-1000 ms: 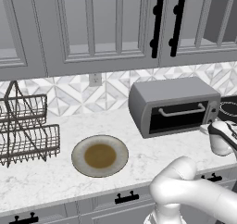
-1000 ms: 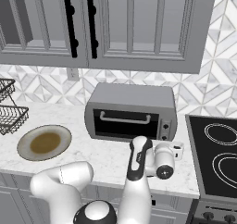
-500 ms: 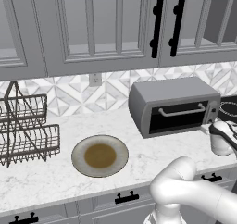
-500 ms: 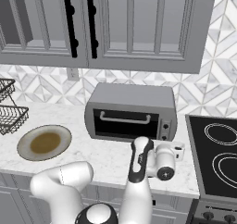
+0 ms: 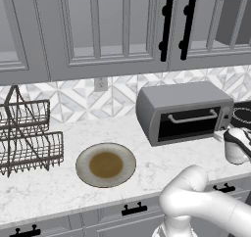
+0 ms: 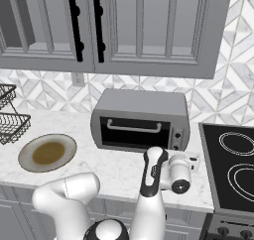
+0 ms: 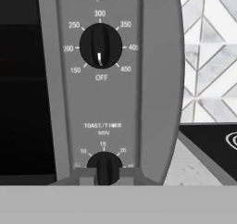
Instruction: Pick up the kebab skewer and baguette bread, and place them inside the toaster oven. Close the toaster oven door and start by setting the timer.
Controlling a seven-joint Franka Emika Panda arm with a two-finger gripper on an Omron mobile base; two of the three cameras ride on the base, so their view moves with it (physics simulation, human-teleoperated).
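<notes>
The grey toaster oven (image 5: 184,104) (image 6: 141,105) stands on the counter with its dark glass door (image 5: 188,124) (image 6: 131,133) shut. In the hand view my gripper (image 7: 106,175) is right at the oven's knob panel. Its two fingertips (image 7: 87,177) sit on either side of the toast/timer knob (image 7: 104,162), shut on it. Above it the temperature knob (image 7: 100,46) points to OFF. From the right base view my hand (image 6: 179,170) reaches toward the oven's right front corner. The kebab skewer and baguette bread are out of view.
A round plate (image 5: 83,155) (image 6: 27,152) with a brown centre lies left of the oven with nothing on it. A wire dish rack (image 5: 27,133) (image 6: 10,117) stands at the far left. A black stovetop (image 6: 233,164) adjoins the oven's right side. Cabinets hang above.
</notes>
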